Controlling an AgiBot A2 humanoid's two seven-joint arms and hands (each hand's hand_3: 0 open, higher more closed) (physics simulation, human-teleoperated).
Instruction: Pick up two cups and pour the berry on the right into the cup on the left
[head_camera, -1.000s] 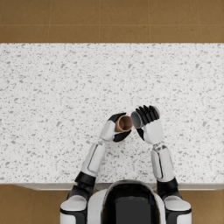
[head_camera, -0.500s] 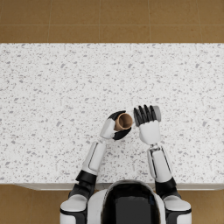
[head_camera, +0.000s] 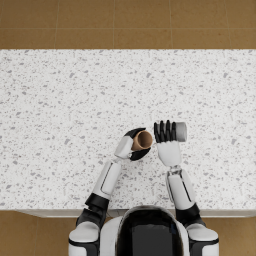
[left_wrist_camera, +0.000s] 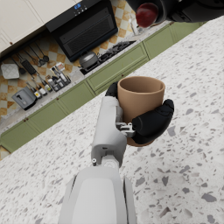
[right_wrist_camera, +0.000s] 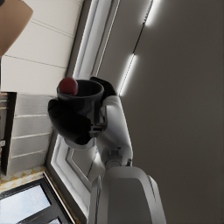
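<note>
Since half a second ago the right hand (head_camera: 167, 140) has tipped the grey cup (head_camera: 179, 132) further, with its mouth still right beside the brown cup (head_camera: 142, 140), the two nearly touching as before. The left hand (head_camera: 131, 146) has barely shifted.

Both cups are held up over the speckled table (head_camera: 60, 100), just in front of the robot. In the left wrist view the brown cup (left_wrist_camera: 139, 103) stands roughly upright with its mouth open, and the dark fingers (left_wrist_camera: 153, 122) of the left hand (left_wrist_camera: 131, 124) are wrapped firmly round its lower wall. I cannot tell whether anything lies inside it.

In the right wrist view the fingers (right_wrist_camera: 70, 120) of the right hand (right_wrist_camera: 78, 122) are clamped round the dark grey cup (right_wrist_camera: 81, 98). A red berry (right_wrist_camera: 68, 85) sits at the cup's mouth, right on the rim. The same berry (left_wrist_camera: 146, 14) shows in the left wrist view, inside the tipped grey cup (left_wrist_camera: 157, 11), which points its mouth toward the brown cup.
</note>
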